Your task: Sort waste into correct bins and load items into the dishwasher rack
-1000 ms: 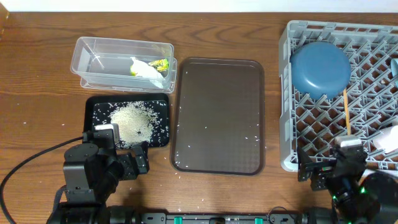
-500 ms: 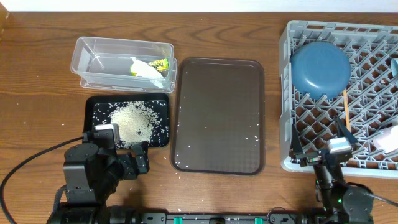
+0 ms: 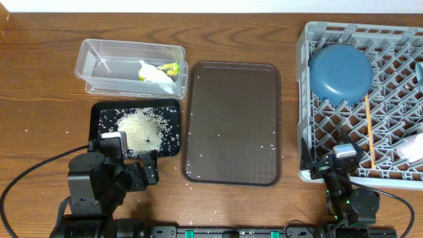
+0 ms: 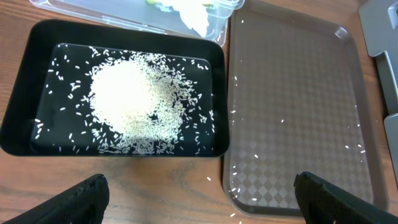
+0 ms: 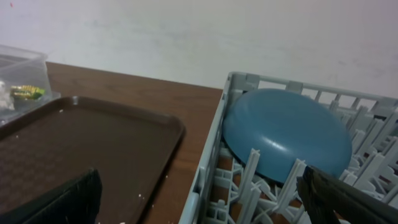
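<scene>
Overhead — wood-grain table [image 3: 39, 79], white wall [image 3: 198, 5] beyond.

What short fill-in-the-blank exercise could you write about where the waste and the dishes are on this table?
1. The loose rice grains lie in the shallow tray whose colour is ____.
2. In the clear tub, beside the snack wrapper, lies a crumpled white ____.
3. The round dish in the dishwasher rack is ____ in colour.
4. The left gripper and the right gripper both stand ____, holding nothing.
Missing words: black; tissue; blue; open.
</scene>
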Robot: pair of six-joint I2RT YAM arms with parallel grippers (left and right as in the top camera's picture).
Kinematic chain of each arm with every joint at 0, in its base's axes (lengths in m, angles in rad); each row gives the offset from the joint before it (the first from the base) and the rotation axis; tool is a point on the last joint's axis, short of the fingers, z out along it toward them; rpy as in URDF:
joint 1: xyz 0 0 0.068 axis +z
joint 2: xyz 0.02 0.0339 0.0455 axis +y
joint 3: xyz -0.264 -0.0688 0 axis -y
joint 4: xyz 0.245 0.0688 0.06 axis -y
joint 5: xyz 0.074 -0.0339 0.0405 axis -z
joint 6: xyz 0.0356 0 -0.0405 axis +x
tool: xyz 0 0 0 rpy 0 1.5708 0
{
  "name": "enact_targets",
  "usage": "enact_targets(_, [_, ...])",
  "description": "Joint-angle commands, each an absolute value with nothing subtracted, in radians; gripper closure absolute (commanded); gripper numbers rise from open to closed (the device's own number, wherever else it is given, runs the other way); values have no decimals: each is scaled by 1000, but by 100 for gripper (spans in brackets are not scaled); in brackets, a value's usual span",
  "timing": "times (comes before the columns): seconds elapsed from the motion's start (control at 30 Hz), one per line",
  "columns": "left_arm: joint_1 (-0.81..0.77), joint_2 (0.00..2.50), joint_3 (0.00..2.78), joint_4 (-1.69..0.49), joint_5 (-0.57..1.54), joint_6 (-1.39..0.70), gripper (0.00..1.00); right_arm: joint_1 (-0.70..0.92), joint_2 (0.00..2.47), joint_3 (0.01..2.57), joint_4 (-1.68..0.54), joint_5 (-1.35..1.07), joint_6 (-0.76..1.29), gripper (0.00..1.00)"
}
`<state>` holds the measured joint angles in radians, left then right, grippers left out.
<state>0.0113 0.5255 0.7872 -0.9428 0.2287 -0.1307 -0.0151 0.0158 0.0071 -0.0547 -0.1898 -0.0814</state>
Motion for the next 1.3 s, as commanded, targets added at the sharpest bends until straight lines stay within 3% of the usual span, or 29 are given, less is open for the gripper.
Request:
enact_targets(0.0, [14, 522, 786, -944, 219, -136, 2, -6, 14, 6, -57, -187, -83, 1])
enact_targets(0.9, [15, 480, 775, -952, 193, -125, 2, -6, 14, 6, -57, -187, -83, 1])
enact_targets(1.27, [15, 109, 352, -521, 190, -125, 2, -6, 14, 6, -57, -187, -83, 1])
